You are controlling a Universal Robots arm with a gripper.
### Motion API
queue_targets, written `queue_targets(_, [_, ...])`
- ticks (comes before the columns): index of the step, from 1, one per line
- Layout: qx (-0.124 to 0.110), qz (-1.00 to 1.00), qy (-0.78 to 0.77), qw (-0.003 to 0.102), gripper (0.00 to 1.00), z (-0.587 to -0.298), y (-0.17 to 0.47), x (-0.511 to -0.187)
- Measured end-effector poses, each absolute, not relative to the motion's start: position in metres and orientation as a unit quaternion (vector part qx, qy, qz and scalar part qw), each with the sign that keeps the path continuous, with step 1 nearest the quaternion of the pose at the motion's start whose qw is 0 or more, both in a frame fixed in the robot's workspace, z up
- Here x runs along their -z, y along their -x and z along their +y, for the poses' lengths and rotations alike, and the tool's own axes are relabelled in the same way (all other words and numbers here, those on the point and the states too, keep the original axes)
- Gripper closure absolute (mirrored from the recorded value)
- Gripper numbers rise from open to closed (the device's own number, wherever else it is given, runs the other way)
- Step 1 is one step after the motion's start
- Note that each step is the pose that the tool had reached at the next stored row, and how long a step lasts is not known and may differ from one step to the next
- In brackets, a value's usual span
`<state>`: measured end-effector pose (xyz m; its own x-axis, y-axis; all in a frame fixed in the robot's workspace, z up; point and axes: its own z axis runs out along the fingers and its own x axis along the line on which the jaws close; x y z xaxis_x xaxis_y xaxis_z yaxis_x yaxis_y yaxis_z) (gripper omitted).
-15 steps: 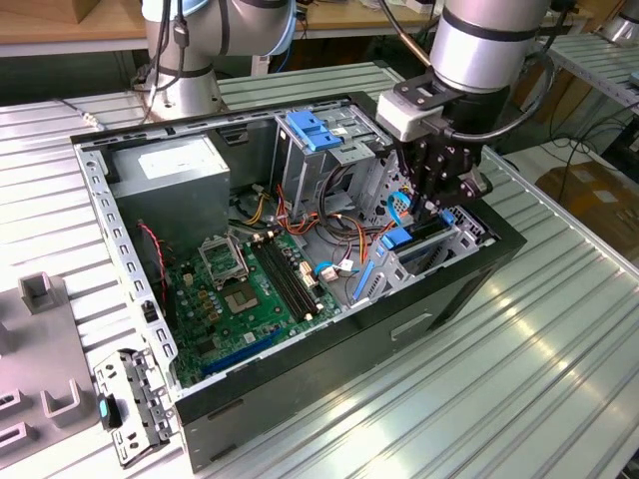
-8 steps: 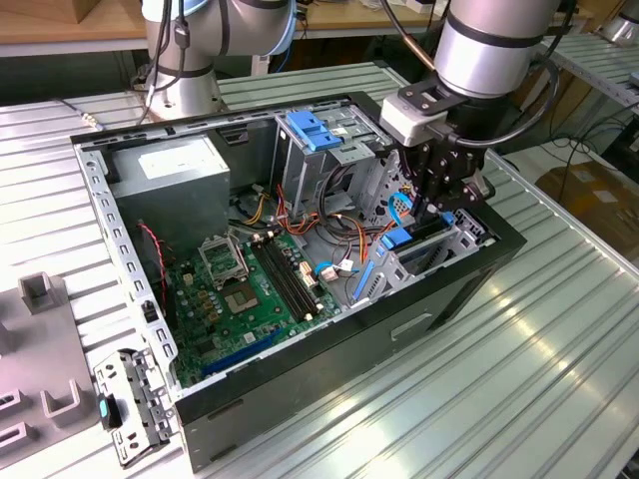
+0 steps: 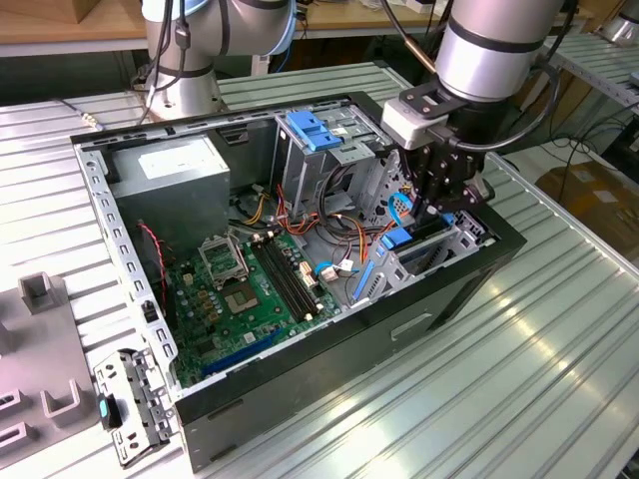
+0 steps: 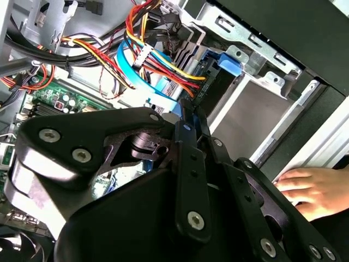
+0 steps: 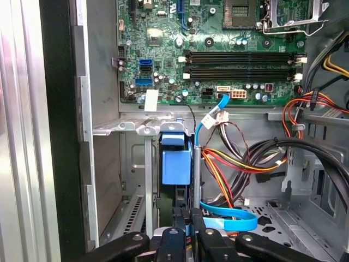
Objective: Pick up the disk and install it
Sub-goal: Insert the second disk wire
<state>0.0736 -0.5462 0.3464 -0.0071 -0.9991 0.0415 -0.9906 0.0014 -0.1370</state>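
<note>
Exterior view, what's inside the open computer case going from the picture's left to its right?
Grey power supply → motherboard → metal cage with the light-blue top → gripper over the drive bay with blue plastic parts.

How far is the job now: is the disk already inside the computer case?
Done, it seems: the disk has been lifted and stands on edge inside the drive bay of the open case. In hand: the hand is low in that bay, right at the disk. Left: I cannot tell whether the disk is fully seated, so the install is not confirmed.
</note>
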Motion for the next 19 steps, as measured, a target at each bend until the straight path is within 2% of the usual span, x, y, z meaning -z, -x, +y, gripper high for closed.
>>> queue_targets(10, [0.054, 0.708, 0.703, 0.043, 0.84, -0.552, -0.074, -0.34])
queue_targets(15, [0.054, 0.708, 0.703, 0.043, 0.84, -0.552, -0.074, -0.34])
queue_targets(16, [0.054, 0.708, 0.703, 0.043, 0.83, -0.552, -0.074, -0.34])
queue_targets(17, [0.054, 0.708, 0.703, 0.043, 0.71, -0.552, -0.074, -0.347])
queue_targets(19, [0.054, 0.708, 0.703, 0.043, 0.71, -0.552, -0.074, -0.353])
